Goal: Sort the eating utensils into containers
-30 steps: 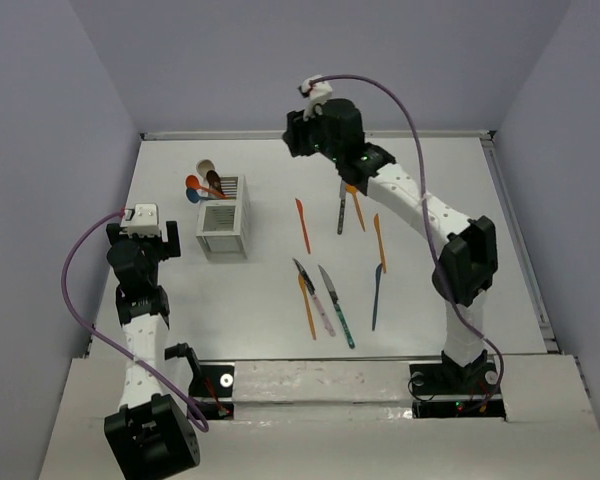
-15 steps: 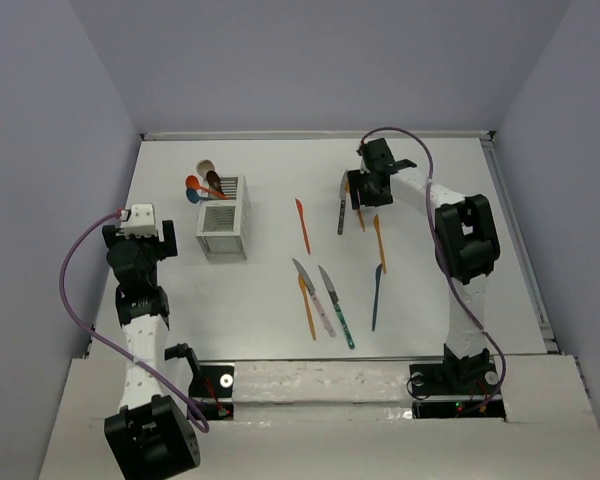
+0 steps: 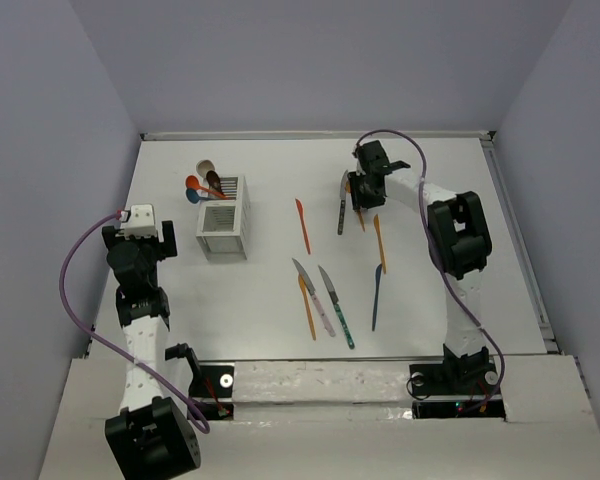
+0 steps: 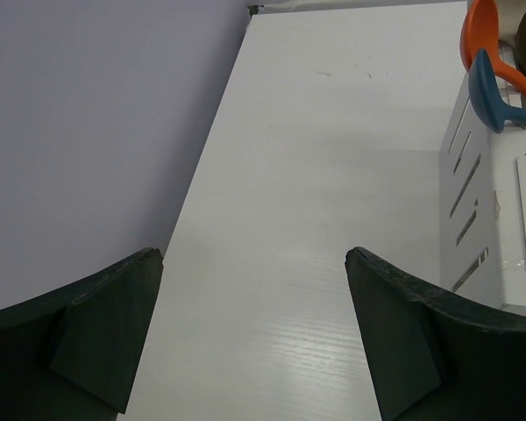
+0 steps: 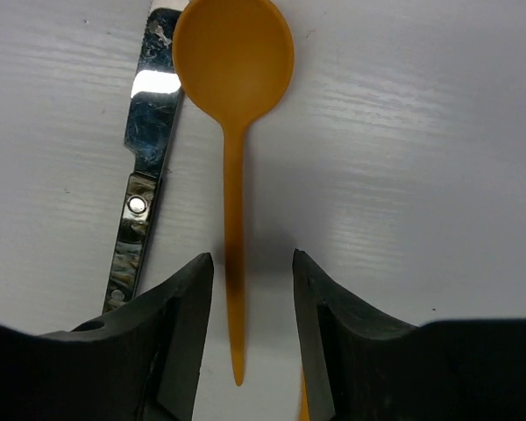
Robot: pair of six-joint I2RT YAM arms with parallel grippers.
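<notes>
The smooth orange spoon (image 5: 234,70) lies on the white surface (image 3: 260,290) beside a shiny metal knife (image 5: 149,132). Its thin handle is between the spread right end effector (image 5: 252,261), not pinched. The slatted white caddy (image 3: 223,230) holds spoons (image 3: 202,183) at its far end. The left end effector (image 4: 254,254) is spread wide.

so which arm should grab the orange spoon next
Right. The right gripper straddles the handle of the orange spoon, not yet closed. The left gripper hangs open by the caddy, far from it.
</notes>
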